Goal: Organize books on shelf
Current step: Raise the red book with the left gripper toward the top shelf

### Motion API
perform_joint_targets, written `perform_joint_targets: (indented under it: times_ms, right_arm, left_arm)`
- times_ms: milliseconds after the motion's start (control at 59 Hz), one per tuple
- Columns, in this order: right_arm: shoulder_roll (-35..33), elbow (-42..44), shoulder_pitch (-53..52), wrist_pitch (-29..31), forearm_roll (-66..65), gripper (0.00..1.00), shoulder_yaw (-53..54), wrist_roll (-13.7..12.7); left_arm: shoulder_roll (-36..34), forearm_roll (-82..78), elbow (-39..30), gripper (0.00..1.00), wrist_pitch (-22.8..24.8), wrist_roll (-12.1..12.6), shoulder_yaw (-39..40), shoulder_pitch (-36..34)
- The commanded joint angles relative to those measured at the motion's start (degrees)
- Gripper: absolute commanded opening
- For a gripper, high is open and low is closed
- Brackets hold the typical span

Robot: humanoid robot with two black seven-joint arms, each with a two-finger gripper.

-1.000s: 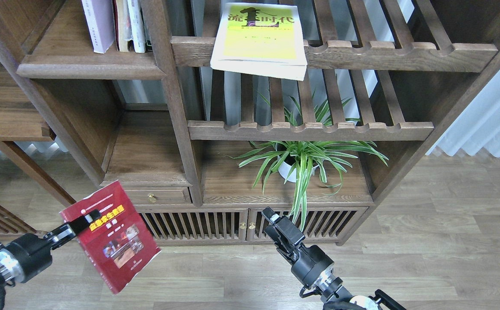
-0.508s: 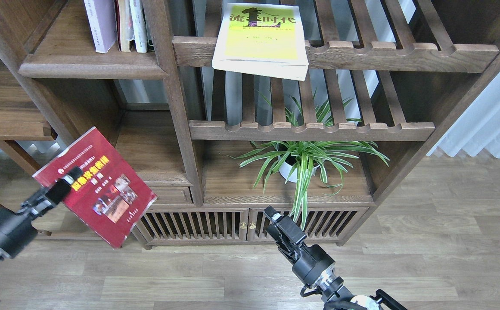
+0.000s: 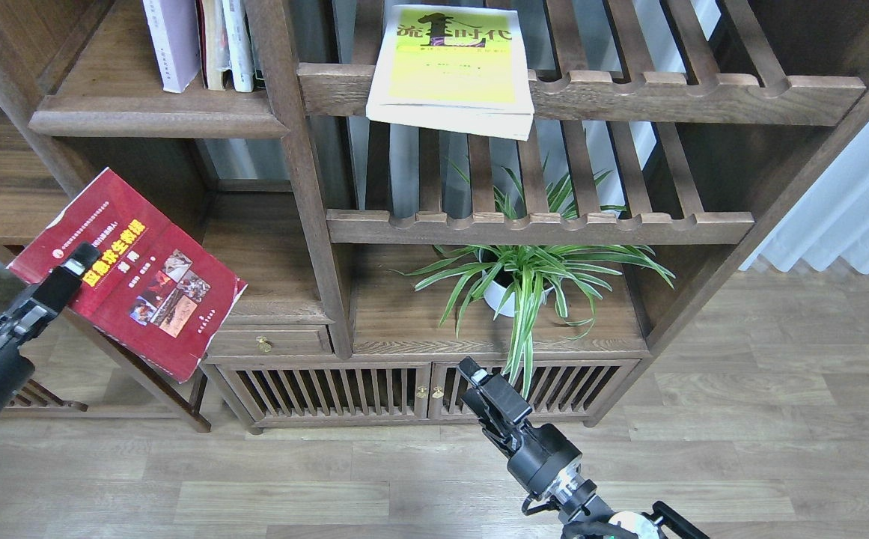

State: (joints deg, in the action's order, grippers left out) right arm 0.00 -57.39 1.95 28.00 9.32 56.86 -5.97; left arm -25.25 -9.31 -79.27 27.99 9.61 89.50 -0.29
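My left gripper (image 3: 75, 263) is shut on the left edge of the dark red book (image 3: 142, 277) and holds it tilted in the air, low at the left, below the shelf. The shelf (image 3: 157, 116) is the flat dark-brown board at the upper left. The pale lavender-white book (image 3: 172, 41) stands upright on it beside other upright books. The yellow-green book (image 3: 453, 64) lies flat on the upper slatted rack, overhanging its front rail. My right gripper (image 3: 479, 385) is low in the middle, in front of the cabinet doors, holding nothing; its fingers cannot be told apart.
A potted spider plant (image 3: 524, 277) stands on the lower board under the slatted racks (image 3: 629, 97). A vertical post (image 3: 292, 150) divides the shelf from the racks. A side table (image 3: 0, 187) sits at the left. A curtain (image 3: 846, 217) hangs at the right.
My left gripper has raised the dark red book up and to the left, from near the floor toward the shelf. The right arm has barely moved.
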Motion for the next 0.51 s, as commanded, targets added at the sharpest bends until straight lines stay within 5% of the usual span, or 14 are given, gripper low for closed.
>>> perform_joint_targets:
  times_ms: [0, 203, 492]
  right_arm:
    - [0.0, 0.1, 0.0, 0.0, 0.0, 0.99, 0.1, 0.0]
    - [0.0, 0.4, -0.2, 0.0, 0.0, 0.99, 0.0, 0.0]
    - [0.0, 0.5, -0.3, 0.0, 0.0, 0.99, 0.1, 0.1]
  left_arm:
    - [-0.2, 0.3, 0.1, 0.00, 0.0, 0.8, 3.0, -3.0]
    - [-0.2, 4.5, 0.1, 0.00, 0.0, 4.7, 4.1, -7.4]
    - [-1.4, 5.5, 0.1, 0.00, 0.0, 5.6, 5.4, -13.2]
